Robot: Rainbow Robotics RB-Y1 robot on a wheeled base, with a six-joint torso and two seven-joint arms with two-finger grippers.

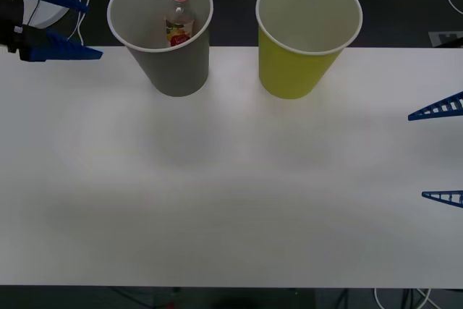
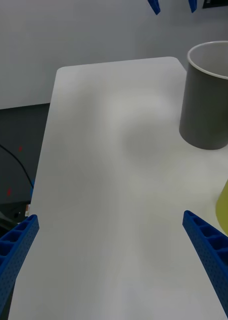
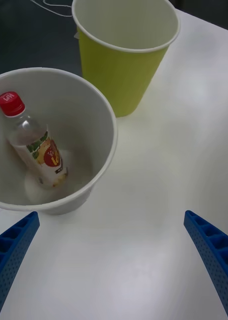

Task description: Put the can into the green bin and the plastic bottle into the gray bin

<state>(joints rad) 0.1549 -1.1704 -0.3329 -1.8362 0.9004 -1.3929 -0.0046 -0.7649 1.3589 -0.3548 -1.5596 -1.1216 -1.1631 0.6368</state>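
Already plastic bottle [image 1: 178, 17] upright inside gray bin [image 1: 173, 70]; green bin [image 1: 293, 70] beside it holds nothing visible (no can on table [image 1: 231, 179]). Left hand [image 1: 54, 23] spread, nearest gray bin; right hand [image 1: 441, 153] spread, well apart from it, on green bin's side.

right gripper [image 1: 443, 153] | edge-cropped | green bin | rim hidden

Front camera: high, facing forward and down over the white worktop [image 1: 231, 200]. Wrist cameras sit lower and nearer. All three share the dark gray tapered paper bin [image 1: 173, 70] [image 2: 206, 115] [image 3: 101, 150].
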